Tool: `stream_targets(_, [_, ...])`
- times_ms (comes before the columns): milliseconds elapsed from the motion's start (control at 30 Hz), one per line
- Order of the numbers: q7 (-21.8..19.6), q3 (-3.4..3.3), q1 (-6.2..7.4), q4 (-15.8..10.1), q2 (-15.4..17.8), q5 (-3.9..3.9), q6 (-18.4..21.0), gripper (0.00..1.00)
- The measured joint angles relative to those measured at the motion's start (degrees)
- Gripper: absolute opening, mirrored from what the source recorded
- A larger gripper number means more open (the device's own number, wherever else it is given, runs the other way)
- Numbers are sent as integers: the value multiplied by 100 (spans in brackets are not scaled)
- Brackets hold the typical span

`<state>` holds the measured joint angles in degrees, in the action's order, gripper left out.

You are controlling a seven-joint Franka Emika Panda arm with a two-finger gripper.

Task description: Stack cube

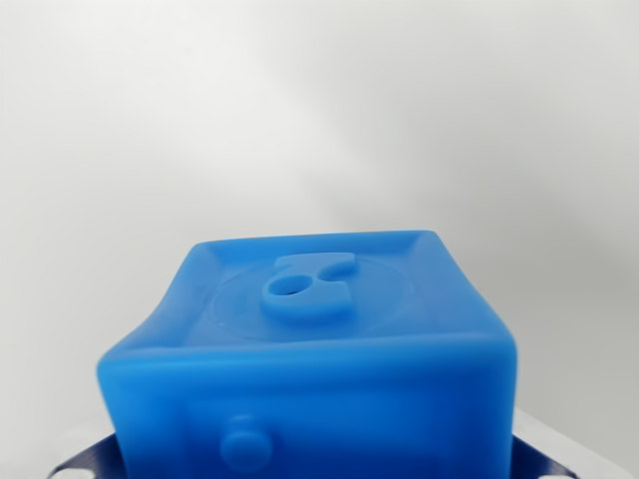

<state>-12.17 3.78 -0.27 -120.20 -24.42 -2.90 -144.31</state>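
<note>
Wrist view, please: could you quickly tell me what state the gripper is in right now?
Gripper: cannot be told. The blue cube fills the lower frame, very close to the camera, and only parts of the fingers are visible around it.

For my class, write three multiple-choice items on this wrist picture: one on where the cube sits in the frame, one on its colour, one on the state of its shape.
1. Where in the wrist view is the cube?
A. Lower middle
B. Top left corner
C. Far right edge

2. What colour is it?
A. Red
B. Blue
C. Green

3. What state is its shape in?
A. Crisp, straight sides
B. Split in two
C. Sides bowed inward on the wrist view's left

Answers: 1 A, it fills the lower middle, cut off by the bottom edge. 2 B, every visible face is blue. 3 C, its left side curves in.
</note>
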Motion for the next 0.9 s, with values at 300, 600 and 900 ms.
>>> stream_targets(300, [-277,-69,0,-339,282,71,-59,0])
stream_targets(600, [-560,-137,0,-664,547,129,-114,0])
stream_targets(900, [-842,-206,-1,-983,814,179,-176,0])
